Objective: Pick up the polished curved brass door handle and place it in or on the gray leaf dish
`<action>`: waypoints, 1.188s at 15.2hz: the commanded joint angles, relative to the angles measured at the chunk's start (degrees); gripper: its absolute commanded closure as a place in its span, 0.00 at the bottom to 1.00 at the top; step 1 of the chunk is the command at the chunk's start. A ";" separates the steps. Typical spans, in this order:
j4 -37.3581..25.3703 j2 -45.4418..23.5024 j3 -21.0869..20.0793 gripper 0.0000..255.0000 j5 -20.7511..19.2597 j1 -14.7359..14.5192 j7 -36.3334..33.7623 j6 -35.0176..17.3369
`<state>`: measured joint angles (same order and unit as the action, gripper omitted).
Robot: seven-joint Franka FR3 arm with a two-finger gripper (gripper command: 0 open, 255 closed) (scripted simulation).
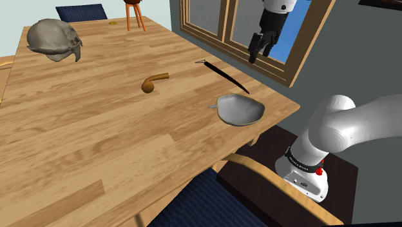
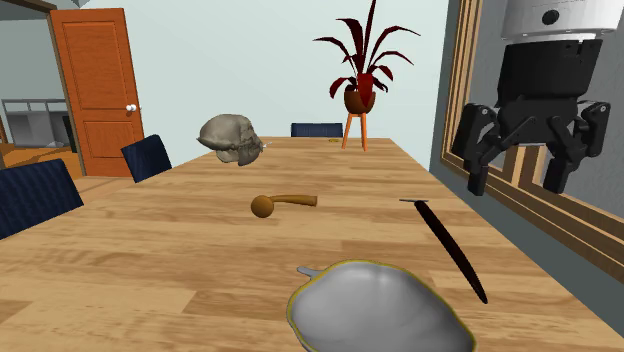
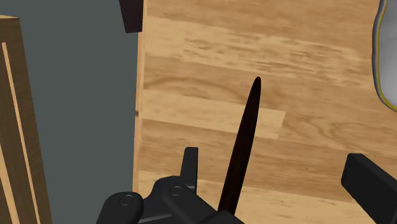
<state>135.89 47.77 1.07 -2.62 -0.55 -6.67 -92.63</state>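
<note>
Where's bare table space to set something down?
Biggest bare stretch: table at the shoulder view's lower left, bordered by handle and dish. Another between handle and skull. Crowded by the window side: dish and dark rod lie close together.

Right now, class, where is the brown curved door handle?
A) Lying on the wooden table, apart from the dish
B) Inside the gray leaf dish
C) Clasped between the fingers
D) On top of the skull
A: the door handle lies on the table, apart from the gray leaf dish, and the fingers stand open and empty near the window.
</note>
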 commanded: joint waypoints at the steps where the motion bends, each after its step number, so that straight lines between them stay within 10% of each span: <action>1: 0.00 0.00 0.00 0.00 0.00 0.00 0.00 0.00; 18: -16.11 -30.00 -11.84 0.00 4.95 -4.39 -12.67 -14.86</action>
<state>121.38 19.88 -10.13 2.40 -4.77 -18.57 -106.86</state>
